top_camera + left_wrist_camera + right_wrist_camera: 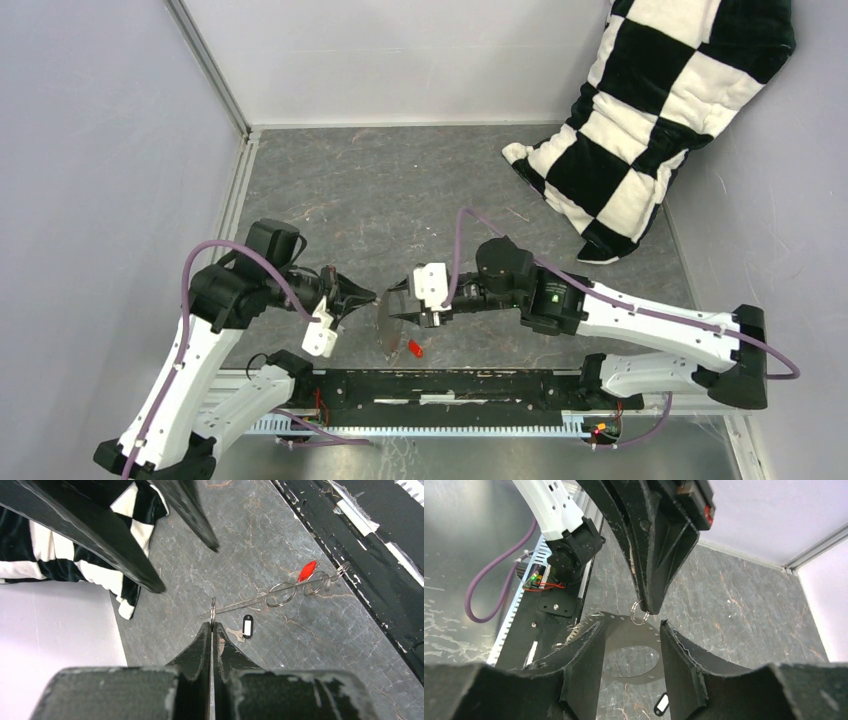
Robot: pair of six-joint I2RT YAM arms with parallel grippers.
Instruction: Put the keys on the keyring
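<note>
Gripping keyring (pixel 619 626): left jaws, closed on its rim loop
Right jaws: parted, keyring's band seen between them

The table (pixel 400 190) is dark grey, marbled with pale veins and faint rusty streaks. At upper right a pillow (pixel 660 110) shows a black-and-white checkerboard. Low in the middle the left jaws hold up a dull grey metal keyring (pixel 629 627); on the table lie a red key (pixel 414 349) and a black key (pixel 247 626) with a white spot. The arms (pixel 650 320) are white with black joints, the cables (pixel 215 247) purple and the walls (pixel 90 150) pale lilac.
</note>
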